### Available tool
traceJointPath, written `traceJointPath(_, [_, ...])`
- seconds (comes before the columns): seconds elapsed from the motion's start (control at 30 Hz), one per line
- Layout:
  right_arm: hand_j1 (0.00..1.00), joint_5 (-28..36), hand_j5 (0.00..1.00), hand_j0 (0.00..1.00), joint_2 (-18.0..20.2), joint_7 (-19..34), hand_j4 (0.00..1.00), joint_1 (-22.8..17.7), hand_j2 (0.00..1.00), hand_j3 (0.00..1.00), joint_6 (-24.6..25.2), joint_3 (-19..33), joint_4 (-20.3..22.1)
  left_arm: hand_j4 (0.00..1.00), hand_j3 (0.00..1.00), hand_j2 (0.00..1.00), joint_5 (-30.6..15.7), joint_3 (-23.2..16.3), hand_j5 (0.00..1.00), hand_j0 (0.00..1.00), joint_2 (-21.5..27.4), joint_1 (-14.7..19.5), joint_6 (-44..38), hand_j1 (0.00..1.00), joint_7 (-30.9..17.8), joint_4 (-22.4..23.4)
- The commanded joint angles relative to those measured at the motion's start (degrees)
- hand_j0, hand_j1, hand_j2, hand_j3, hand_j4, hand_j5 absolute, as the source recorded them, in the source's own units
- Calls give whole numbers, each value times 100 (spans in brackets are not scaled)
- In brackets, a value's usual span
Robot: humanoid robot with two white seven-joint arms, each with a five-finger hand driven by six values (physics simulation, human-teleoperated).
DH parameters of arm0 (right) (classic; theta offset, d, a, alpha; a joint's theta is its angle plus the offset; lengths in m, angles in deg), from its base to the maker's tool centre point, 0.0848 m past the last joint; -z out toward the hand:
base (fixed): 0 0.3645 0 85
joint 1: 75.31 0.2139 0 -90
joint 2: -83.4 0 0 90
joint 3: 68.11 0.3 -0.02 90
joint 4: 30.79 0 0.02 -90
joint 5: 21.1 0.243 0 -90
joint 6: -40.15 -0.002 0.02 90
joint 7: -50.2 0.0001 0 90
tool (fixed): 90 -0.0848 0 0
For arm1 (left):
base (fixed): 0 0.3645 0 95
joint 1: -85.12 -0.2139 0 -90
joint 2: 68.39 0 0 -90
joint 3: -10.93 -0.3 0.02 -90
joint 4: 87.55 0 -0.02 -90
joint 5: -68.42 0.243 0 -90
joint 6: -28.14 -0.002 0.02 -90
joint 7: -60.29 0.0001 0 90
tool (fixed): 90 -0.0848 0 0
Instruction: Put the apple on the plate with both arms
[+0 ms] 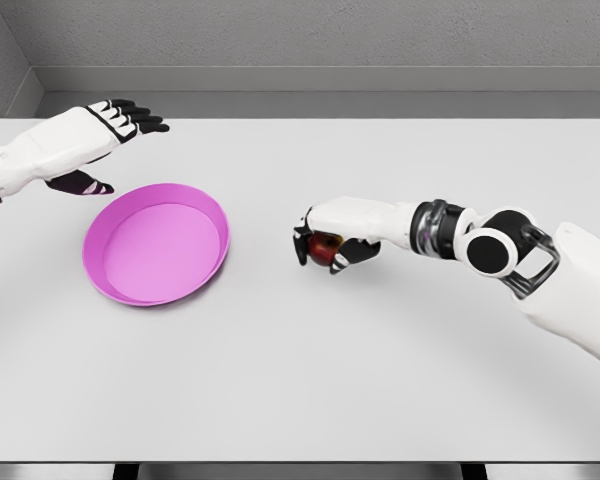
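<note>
Your left hand [115, 122] is hovering fingers-spread just behind the plate [108, 285], and off to the right your right hand [330, 245] is curled around the apple [327, 243], so lift clear before swinging it plateward.

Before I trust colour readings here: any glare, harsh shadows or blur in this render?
Head view: sharp throughout, no blur or glare; flat, even light; only faint soft shadows under the plate and the right hand, whose fingers hide part of the apple.
</note>
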Motion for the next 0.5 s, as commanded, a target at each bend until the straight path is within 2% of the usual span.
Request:
traceJointPath(0.0, [100, 14, 100, 100, -10, -39, 100, 0, 100, 100, 34, 6, 2, 100, 100, 100, -38, 13, 100, 100, 3, 0, -3, 100, -12, -18])
traceJointPath(0.2, [100, -4, 100, 100, 104, -39, 100, 18, 100, 100, -1, 85, 2, 100, 100, 100, -29, 13, 100, 100, -15, 9, -3, 100, -30, -35])
traceJointPath(0.27, [100, -4, 100, 100, 780, 5, 100, -105, 100, 100, -106, 1034, 11, 100, 100, 100, -20, 13, 100, 100, -6, 17, -3, 100, -30, -18])
traceJointPath(0.3, [100, -4, 100, 100, 1325, 5, 100, -307, 100, 100, -282, 1613, 11, 100, 100, 100, -29, 22, 100, 100, -15, 18, -3, 100, -30, -27])
traceJointPath(0.33, [100, -4, 100, 100, 1650, 5, 100, -764, 100, 100, -563, 2395, 11, 100, 100, 100, -29, 13, 100, 100, -6, 18, -3, 100, -30, -18])
traceJointPath(0.43, [100, 14, 100, 100, 2240, 5, 100, -1933, 100, 100, -1047, 4347, -15, 100, 100, 100, -55, 5, 100, 100, -24, 18, -3, 100, -21, -18])
traceJointPath(0.47, [100, 14, 100, 100, 2240, 22, 100, -2127, 100, 100, -1179, 4673, -59, 100, 100, 100, -73, -4, 100, 100, -50, 18, -3, 100, -12, -18])
